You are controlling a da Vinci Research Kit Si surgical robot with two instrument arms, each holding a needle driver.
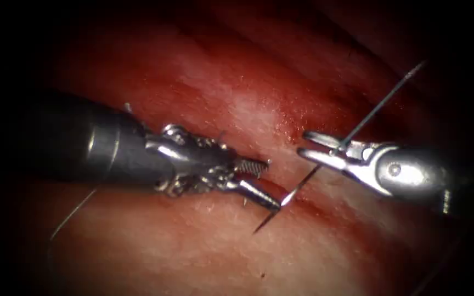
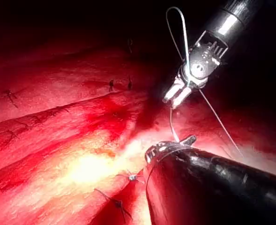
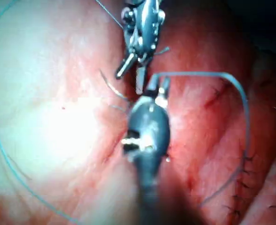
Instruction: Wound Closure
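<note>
needle risk: thin curved steel needle (image 1: 303,183) was gripped only near its thread end, so the long free part could swing or twist in the grip if it bumped the other tool or dragged on the tissue; the point could also scratch the surface beside the cut

needle look: slim, dark, almost straight from the endoscope, with one bright glint mid-length; pale and gently curved (image 2: 172,123) from the left wrist view

needle place: slanted down-left from the right tool over the dark red cut (image 1: 316,204), free end on the left side of it; could not tell whether the tip was in the tissue

right tool: silver two-jawed needle driver (image 1: 302,143), jaws looked clamped on the needle close to the thread end, tips slightly apart

left tool: dark-shafted silver needle driver (image 1: 272,183), jaws parted and holding nothing, lower jaw tip just beside the needle

thread: fine bluish suture thread (image 3: 241,98) left the right tool in a wide loose arc, could snag on either tool

tissue: pale pink pork tissue (image 1: 237,104) wet with red fluid (image 1: 303,118), dark stitches (image 3: 243,187) off to one side
</note>
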